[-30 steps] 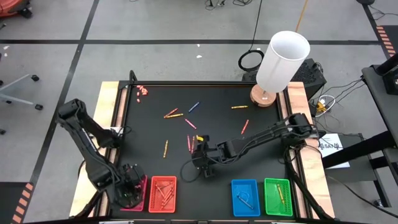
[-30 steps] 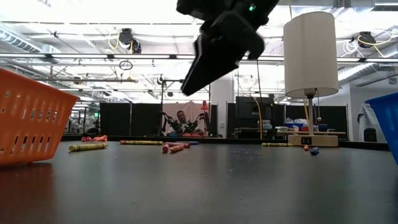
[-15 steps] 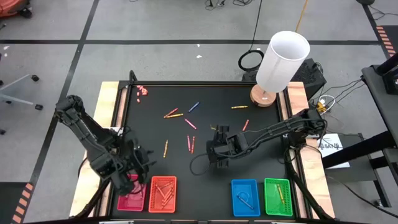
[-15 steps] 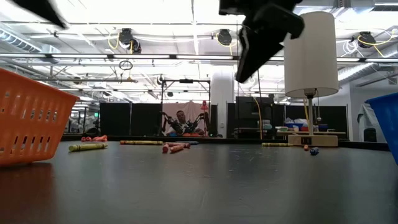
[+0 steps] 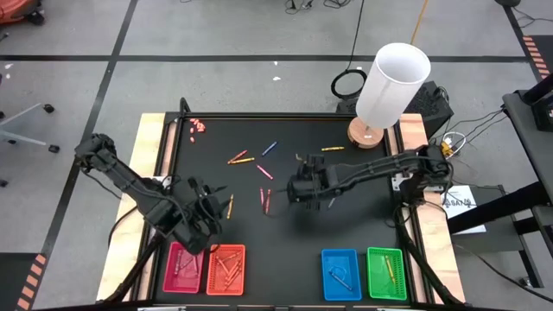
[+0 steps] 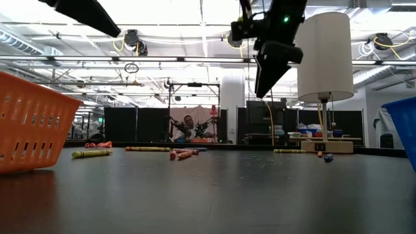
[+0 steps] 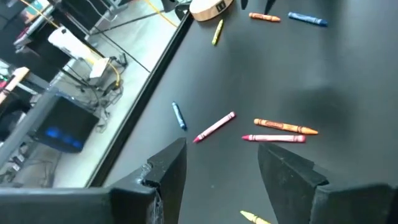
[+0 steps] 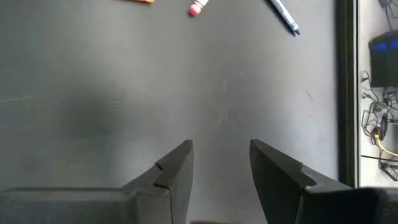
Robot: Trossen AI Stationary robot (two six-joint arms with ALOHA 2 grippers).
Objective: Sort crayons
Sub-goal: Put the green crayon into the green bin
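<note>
Several crayons lie loose on the black mat (image 5: 363, 216): an orange pair (image 5: 239, 158), two blue ones (image 5: 270, 149), a pink one (image 5: 264, 171), yellow ones (image 5: 333, 149) (image 5: 230, 206) and a red-pink pair (image 5: 263, 199). My left gripper (image 5: 213, 209) hangs open above the mat's near left, beside the yellow crayon. In its wrist view, pink (image 7: 214, 126) and orange (image 7: 286, 127) crayons lie beyond the open fingers. My right gripper (image 5: 299, 187) hangs open over the mat's middle, above bare mat (image 8: 217, 112).
Four trays stand along the near edge: pink (image 5: 177, 275), red (image 5: 225, 269), blue (image 5: 340, 274) and green (image 5: 386, 274), with crayons in all four. A white-shaded lamp (image 5: 390, 86) stands at the far right corner. Small pink bits (image 5: 198, 126) lie at the far left.
My left gripper has left the pink tray, swinging up toward the mat's middle while rolling its wrist. My right gripper has risen and gone toward the right, then toward the far edge. No crayon on the mat has moved.
</note>
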